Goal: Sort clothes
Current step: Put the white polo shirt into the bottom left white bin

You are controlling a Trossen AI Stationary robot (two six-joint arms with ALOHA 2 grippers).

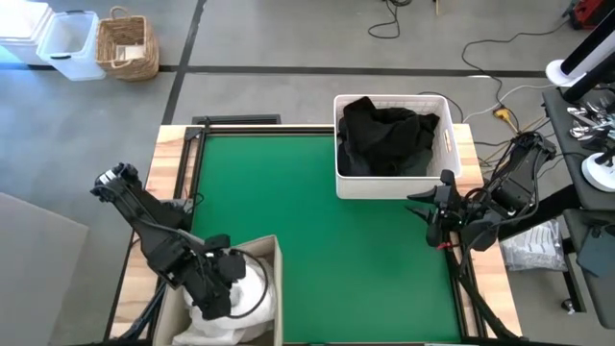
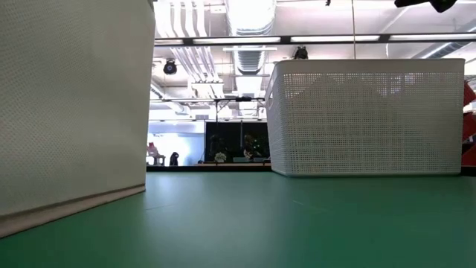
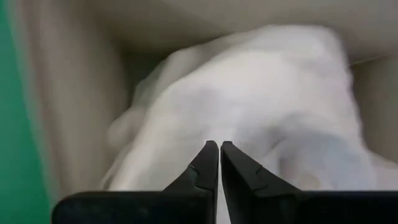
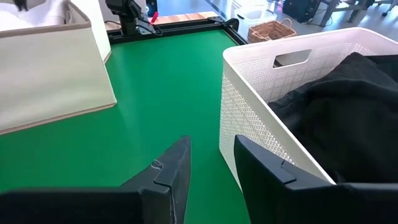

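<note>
White clothes point(image 1: 252, 290) point(image 3: 249, 93) lie heaped in the beige fabric bin point(image 1: 276, 259) at the table's near left. My left gripper point(image 1: 229, 286) point(image 3: 219, 147) hangs over that heap, pointing steeply down, shut with nothing between its fingers. Black clothes point(image 1: 384, 135) point(image 4: 348, 112) fill the white plastic basket point(image 1: 394, 185) point(image 4: 249, 106) at the far right. My right gripper point(image 1: 418, 204) point(image 4: 211, 158) stands open just off the basket's near right corner, pointing across the green mat, with nothing between its fingers.
The green mat point(image 1: 317, 240) lies bare between bin and basket. In the low view the bin point(image 2: 67, 104) and basket point(image 2: 364, 119) rise as walls left and right. A wicker basket point(image 1: 128, 45) and a clear tub point(image 1: 69, 43) stand on the floor beyond the table.
</note>
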